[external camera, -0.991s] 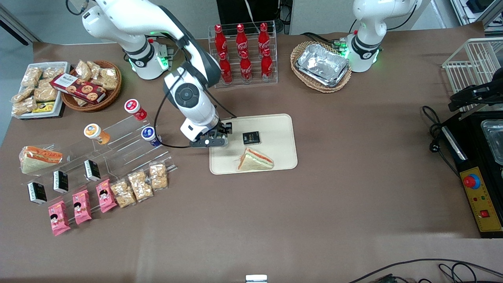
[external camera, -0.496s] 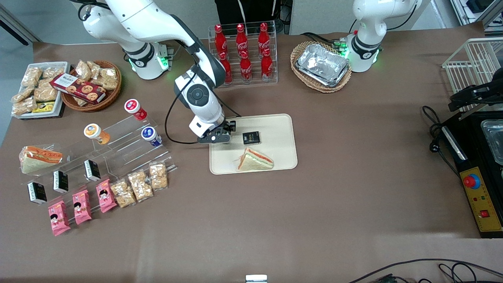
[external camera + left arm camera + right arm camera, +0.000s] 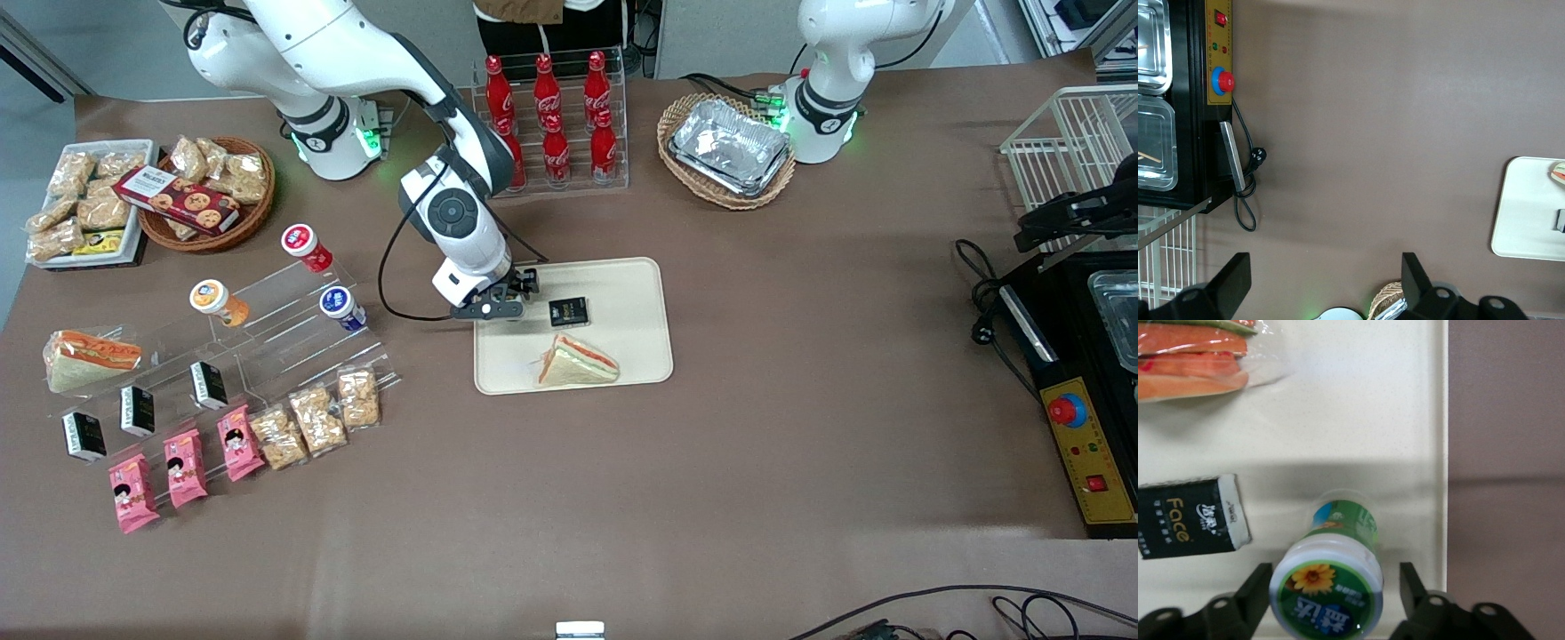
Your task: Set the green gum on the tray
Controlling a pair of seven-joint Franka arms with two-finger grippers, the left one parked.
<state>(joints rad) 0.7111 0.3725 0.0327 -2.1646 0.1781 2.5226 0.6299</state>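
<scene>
Your tray [image 3: 637,293] already carries the wrapped sandwich [image 3: 578,362] and a black packet [image 3: 568,311], so the bare strip along its working-arm edge is the sensible landing spot. The gripper [image 3: 1333,597] hangs there, fingers [image 3: 1251,593] apart with a gap on each side of the green gum [image 3: 1333,581], which seems to stand on the tray, though contact underneath is hidden.

Brown tabletop [image 3: 711,498] fills view (grey floor [image 3: 27,107] past edge); even lighting.

A robotics lab: mock snack-shop table [image 3: 756,462] (emergency-stop control box [image 3: 1089,449] alongside).
</scene>
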